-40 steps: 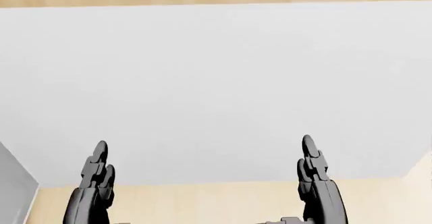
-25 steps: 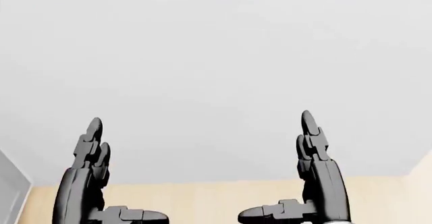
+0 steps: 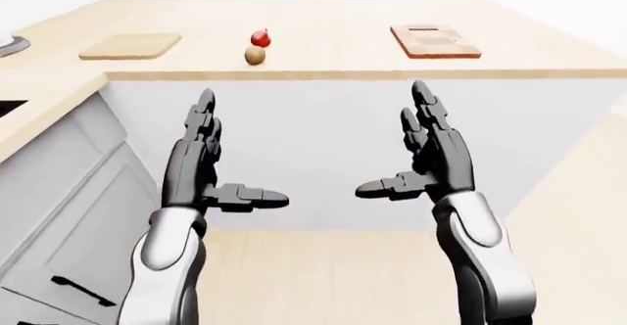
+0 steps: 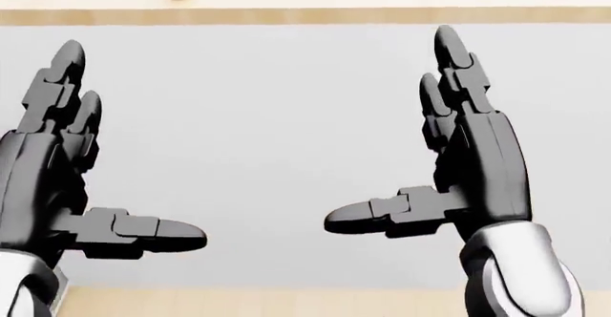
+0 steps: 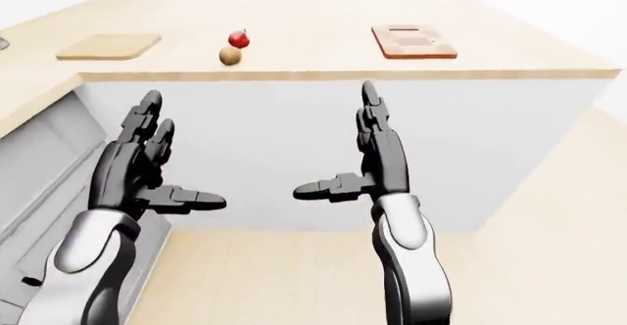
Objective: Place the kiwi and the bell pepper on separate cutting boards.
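Across the top of the left-eye view the wooden counter [image 3: 323, 24] is stretching wide over a white cabinet face [image 3: 343, 149], and everything the task needs is sitting on it, well apart from the robot. Toward the view's left the pale cutting board [image 3: 130, 45] is lying flat; toward the right the reddish cutting board [image 3: 435, 40] is lying likewise — two separate landing spots, one for each item, set to either side of the produce. Between them, nearer the pale board, the red bell pepper [image 3: 259, 38] and the brown kiwi [image 3: 255, 55] are resting just beside one another, the kiwi closer to the counter's near edge, so either should be reachable once the robot is standing at the counter.

Lower in the view both arms are being held up ahead of the body, below the counter's edge. The left hand [image 3: 201, 167] is spreading wide, fingers pointing upward and thumb jutting toward the middle, holding nothing. The right hand [image 3: 431, 160] is mirroring it — fingers up, thumb turned inward, likewise empty. This reads as a ready posture rather than a grasp: the thumbs are pointing toward each other with only the white cabinet face showing between them.

Judging by this, no item is placed yet, and the approach to the counter is the step in hand.
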Available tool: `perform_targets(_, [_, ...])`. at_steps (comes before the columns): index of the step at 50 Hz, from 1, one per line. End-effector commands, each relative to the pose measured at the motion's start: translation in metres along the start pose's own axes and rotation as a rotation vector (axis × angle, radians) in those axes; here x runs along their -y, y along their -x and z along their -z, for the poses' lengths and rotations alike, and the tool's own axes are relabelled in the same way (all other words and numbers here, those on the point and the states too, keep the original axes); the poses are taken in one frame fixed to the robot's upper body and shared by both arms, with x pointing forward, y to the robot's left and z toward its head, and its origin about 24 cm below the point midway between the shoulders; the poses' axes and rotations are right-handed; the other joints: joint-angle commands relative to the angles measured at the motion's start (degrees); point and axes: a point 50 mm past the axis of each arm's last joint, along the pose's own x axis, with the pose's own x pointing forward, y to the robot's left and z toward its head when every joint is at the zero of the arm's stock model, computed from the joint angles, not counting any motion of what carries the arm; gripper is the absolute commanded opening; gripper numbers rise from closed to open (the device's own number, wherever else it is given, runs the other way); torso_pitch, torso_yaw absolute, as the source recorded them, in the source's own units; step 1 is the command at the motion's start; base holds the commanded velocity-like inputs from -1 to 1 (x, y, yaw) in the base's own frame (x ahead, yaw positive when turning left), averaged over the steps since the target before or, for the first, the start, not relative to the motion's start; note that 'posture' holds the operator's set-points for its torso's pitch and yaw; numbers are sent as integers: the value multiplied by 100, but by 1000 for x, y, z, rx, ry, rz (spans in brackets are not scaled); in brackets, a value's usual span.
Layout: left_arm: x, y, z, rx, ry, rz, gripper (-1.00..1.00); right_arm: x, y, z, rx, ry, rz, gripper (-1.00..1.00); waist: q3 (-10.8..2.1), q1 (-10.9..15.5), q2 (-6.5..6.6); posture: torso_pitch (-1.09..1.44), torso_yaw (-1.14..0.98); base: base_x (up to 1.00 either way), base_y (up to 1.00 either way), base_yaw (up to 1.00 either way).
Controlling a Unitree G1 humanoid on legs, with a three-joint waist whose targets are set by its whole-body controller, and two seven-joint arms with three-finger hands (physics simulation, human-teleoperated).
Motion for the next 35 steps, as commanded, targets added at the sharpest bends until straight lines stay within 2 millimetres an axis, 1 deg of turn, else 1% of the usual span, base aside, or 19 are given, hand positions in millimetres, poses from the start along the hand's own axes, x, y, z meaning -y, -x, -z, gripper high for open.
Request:
perform_targets(1, [-2, 3, -18, 88, -14, -7, 100, -2, 1, -18, 72, -22, -11, 100, -113, -2, -35, 0, 0, 10, 59, 0])
perform_targets(2, [-1, 3, -17, 89, -15, -5, 100, -2, 0, -18, 70, -31, -17, 100, 14, 168, -263, 0, 0, 10, 0, 100])
perform_targets(3, [-2, 3, -17, 89, -16, -6, 100, -3, 1, -18, 71, -37, -22, 100, 16, 67, -126, 0, 0, 11, 0, 100])
perform_targets(4, [-2, 2, -16, 88, -17, -5, 100, -3, 0, -19, 72, -40, -24, 100, -16, 32, -73, 0, 0, 11, 0, 100])
perform_targets(6, [-2, 2, -18, 88, -20, -6, 100, -3, 0, -21, 76, -43, -27, 100, 36, -15, 71, 0, 0, 11, 0, 100])
perform_targets(8, [-2, 3, -19, 90, -24, -6, 100, -4, 0, -23, 75, -42, -33, 100, -72, 13, 394, 0, 0, 11, 0, 100])
perform_targets(9, [-2, 3, -20, 91, -27, -4, 100, -4, 1, -25, 80, -33, -35, 100, -39, 124, 246, 0, 0, 12, 0, 100])
perform_targets(10, [-2, 3, -21, 92, -31, -2, 100, -4, 1, -28, 83, -36, -34, 100, 10, -103, 276, 0, 0, 5, 16, 0])
perform_targets(11, [-1, 3, -23, 95, -35, -1, 100, -3, 0, -31, 91, -36, -26, 100, -33, 60, 169, 0, 0, 16, 0, 0])
perform_targets(12, [-1, 3, -24, 96, -37, 1, 100, -2, 0, -34, 96, -38, -24, 100, -37, 97, 163, 0, 0, 45, 0, 0])
perform_targets(13, [-1, 3, -27, 98, -42, 1, 100, -1, 1, -38, 105, -40, -22, 100, 115, 85, 122, 0, 0, 47, 0, 0])
perform_targets(14, [-1, 3, -28, 100, -44, 2, 100, -1, 1, -40, 110, -40, -22, 100, 167, 84, 91, 0, 0, 48, 0, 0])
perform_targets(17, [0, 4, -31, 104, -50, 7, 100, -2, 2, -43, 118, -43, -26, 100, 189, 56, 14, 0, 0, 48, 0, 0])
perform_targets(21, [3, 3, -34, 102, -54, 17, 100, -2, 1, -45, 126, -43, -28, 100, 111, 68, -129, 0, 0, 49, 0, 0])
perform_targets(25, [4, 2, -29, 96, -54, 19, 100, -2, 2, -49, 133, -41, -27, 100, 65, 42, -556, 0, 0, 54, 0, 0])
perform_targets(26, [4, 2, -29, 96, -54, 19, 100, -1, 1, -50, 135, -42, -28, 100, 153, 38, -370, 0, 0, 55, 0, 0])
perform_targets(27, [3, 2, -29, 97, -55, 19, 100, -1, 1, -51, 138, -40, -28, 100, 133, 66, -423, 0, 0, 55, 0, 0])
perform_targets(29, [3, 2, -29, 97, -54, 19, 100, -2, 0, -52, 141, -35, -29, 100, 47, 27, -394, 0, 0, 55, 0, 0])
perform_targets(35, [3, 2, -30, 101, -56, 18, 100, -3, -1, -58, 154, -30, -32, 100, 29, -98, -109, 0, 0, 56, 0, 0])
